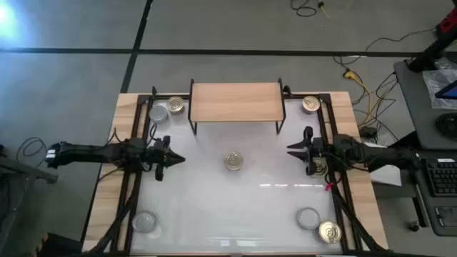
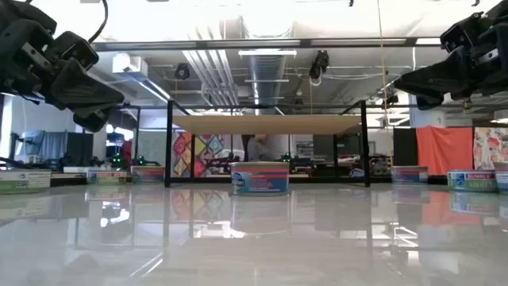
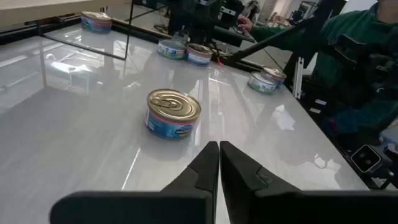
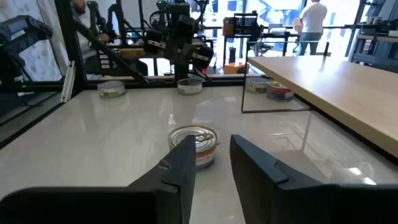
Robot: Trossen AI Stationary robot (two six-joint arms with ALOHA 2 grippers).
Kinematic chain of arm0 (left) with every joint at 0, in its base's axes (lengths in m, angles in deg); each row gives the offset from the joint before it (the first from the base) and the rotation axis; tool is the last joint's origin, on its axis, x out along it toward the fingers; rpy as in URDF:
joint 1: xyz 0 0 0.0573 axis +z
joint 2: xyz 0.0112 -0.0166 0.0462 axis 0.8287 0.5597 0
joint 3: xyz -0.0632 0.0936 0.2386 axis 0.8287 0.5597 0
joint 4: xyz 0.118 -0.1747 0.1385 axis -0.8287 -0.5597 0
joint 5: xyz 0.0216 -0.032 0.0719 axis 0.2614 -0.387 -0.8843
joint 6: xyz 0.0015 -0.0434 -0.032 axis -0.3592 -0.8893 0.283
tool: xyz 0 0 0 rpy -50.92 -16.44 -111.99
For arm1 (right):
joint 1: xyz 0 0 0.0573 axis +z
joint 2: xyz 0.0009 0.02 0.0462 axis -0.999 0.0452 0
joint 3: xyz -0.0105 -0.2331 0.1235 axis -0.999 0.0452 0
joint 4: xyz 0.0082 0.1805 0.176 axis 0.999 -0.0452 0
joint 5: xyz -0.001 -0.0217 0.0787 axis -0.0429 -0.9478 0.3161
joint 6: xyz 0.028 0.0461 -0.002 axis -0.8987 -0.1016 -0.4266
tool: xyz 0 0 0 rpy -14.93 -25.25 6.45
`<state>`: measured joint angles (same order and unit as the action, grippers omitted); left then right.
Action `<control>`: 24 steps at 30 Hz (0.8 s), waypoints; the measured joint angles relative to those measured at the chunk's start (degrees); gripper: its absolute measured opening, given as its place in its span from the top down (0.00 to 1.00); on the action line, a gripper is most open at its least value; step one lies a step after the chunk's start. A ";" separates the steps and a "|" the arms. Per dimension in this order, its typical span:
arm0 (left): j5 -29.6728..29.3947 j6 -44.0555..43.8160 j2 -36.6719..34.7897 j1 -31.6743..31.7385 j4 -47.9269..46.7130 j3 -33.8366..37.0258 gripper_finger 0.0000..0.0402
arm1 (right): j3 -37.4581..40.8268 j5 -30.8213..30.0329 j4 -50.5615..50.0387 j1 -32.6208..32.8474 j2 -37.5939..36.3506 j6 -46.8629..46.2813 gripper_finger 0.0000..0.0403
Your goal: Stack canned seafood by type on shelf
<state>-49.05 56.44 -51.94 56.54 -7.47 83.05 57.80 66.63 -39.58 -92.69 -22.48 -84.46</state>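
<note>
Labels: the centre tin (image 2: 260,178) wears a blue wrapper with a white oval logo and a pink band; the lettering is too small to read. At the right edge of the low view a white-and-green-labelled tin (image 2: 471,180) shows partial red capitals, not legible as a whole word.

Centre tin (image 1: 233,160) stands upright on the white counter (image 1: 235,207), gold lid up, just in front of the shelf (image 1: 236,103). It is round, with no long axis to speak of; the pull ring is visible on the lid in the left wrist view (image 3: 173,113).

The shelf sits at the counter's far middle, wooden top bare, long axis running left to right, black legs at its corners.

Other tins, all upright and flat on the counter:
- far left corner: one silver lid (image 1: 158,113) beside one gold lid (image 1: 176,106)
- far right corner: one gold lid (image 1: 310,104)
- near left: one silver lid (image 1: 145,221)
- near right: one silver lid (image 1: 308,218) with a gold lid (image 1: 329,232) just beside it
- two more partly hidden under the right arm (image 1: 318,167)

Left claw (image 1: 178,158): fingers pressed together, empty, raised above the counter left of the centre tin, pointing toward it.

Right claw (image 1: 291,149): narrow gap between fingers, nothing held, raised above the counter right of the centre tin, pointing toward it.
</note>
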 joint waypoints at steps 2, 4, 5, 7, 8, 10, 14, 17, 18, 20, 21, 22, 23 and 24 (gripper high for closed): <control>-0.02 0.01 -0.01 -0.02 -0.01 0.00 1.00 | 0.00 0.00 0.00 0.00 0.00 0.02 0.78; 0.00 0.00 0.00 -0.01 -0.01 0.00 1.00 | -0.01 0.00 -0.02 0.01 -0.01 0.01 0.80; -0.02 0.02 0.00 -0.02 -0.02 0.00 1.00 | 0.00 0.00 -0.02 0.02 0.00 0.01 0.80; -0.02 0.00 -0.01 0.00 -0.02 0.00 1.00 | 0.00 0.00 -0.01 0.00 0.00 0.02 0.82; 0.00 0.00 -0.01 -0.02 -0.02 0.00 1.00 | 0.00 0.00 -0.01 0.00 0.00 0.02 0.82; -0.02 0.00 0.00 -0.02 -0.02 0.00 1.00 | -0.02 0.00 -0.02 0.02 0.00 0.02 0.83; -0.02 0.01 -0.01 -0.01 -0.01 0.00 1.00 | 0.00 0.00 0.00 0.00 -0.02 0.02 0.85; -0.02 0.00 -0.02 -0.02 -0.02 0.00 1.00 | 0.00 0.00 -0.01 0.02 0.00 0.02 0.86; -0.02 0.00 0.00 -0.02 -0.02 0.00 1.00 | -0.01 0.00 -0.01 0.01 -0.01 0.02 0.86; 0.00 0.00 0.00 0.00 0.00 0.00 1.00 | -0.02 0.00 -0.02 0.02 -0.02 0.00 0.86; 0.00 0.02 0.00 -0.02 0.00 0.00 1.00 | -0.01 0.00 0.00 0.02 0.00 0.02 0.85; 0.00 0.00 0.00 0.00 -0.01 0.00 1.00 | -0.02 0.00 -0.02 0.00 -0.02 0.02 0.85; 0.00 0.02 -0.01 0.00 -0.01 0.00 1.00 | 0.00 0.00 0.00 0.02 -0.02 0.02 0.85; -0.01 0.01 -0.02 -0.02 -0.01 0.00 1.00 | -0.02 0.00 -0.01 0.02 0.00 0.02 0.84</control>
<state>-49.06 56.45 -51.96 56.53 -7.48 83.05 57.78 66.63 -39.59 -92.67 -22.47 -84.44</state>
